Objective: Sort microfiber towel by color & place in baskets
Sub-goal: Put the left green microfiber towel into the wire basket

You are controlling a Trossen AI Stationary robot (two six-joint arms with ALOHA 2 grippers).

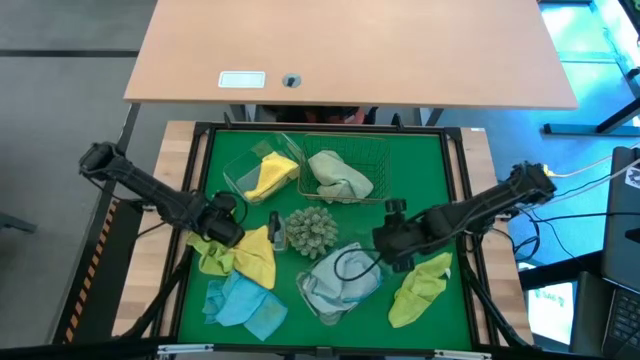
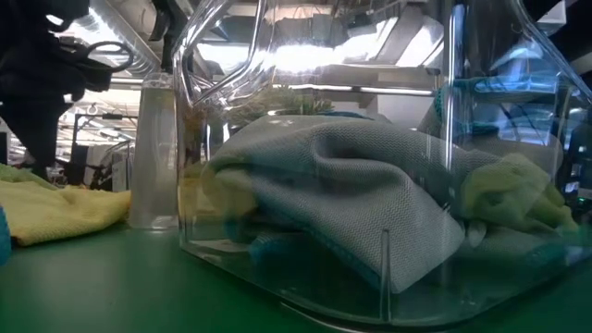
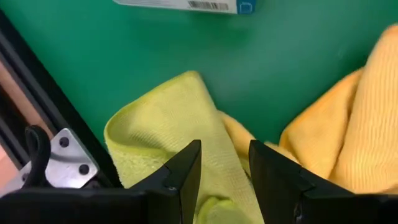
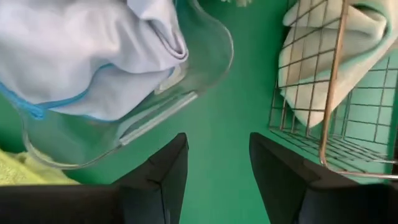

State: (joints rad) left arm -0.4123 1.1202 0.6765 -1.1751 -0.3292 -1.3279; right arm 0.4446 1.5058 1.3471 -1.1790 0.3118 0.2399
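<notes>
Step in hand: sorting partly done; picking from the loose pile at the left front of the green mat [image 1: 325, 300].
Sorted so far: yellow towel [image 1: 270, 176] in the rear clear tub [image 1: 238, 170]; pale green towel [image 1: 340, 176] in the wire basket [image 1: 378, 160]; light blue towel [image 1: 335, 278] in the front clear tub [image 1: 312, 300].
Still loose: lime towel [image 3: 168, 134], yellow cloth [image 3: 348, 137], blue cloth [image 1: 243, 303], and a lime cloth [image 1: 420, 288] at right front.
Left gripper [image 3: 225, 165]: fingers spread, empty, poised low over the lime towel.
Right gripper [image 4: 219, 162]: fingers spread, empty, above bare mat between front tub and wire basket.
Next move, judged: the left gripper must descend and pinch one colour only, clear of the overlapping yellow cloth.
</notes>
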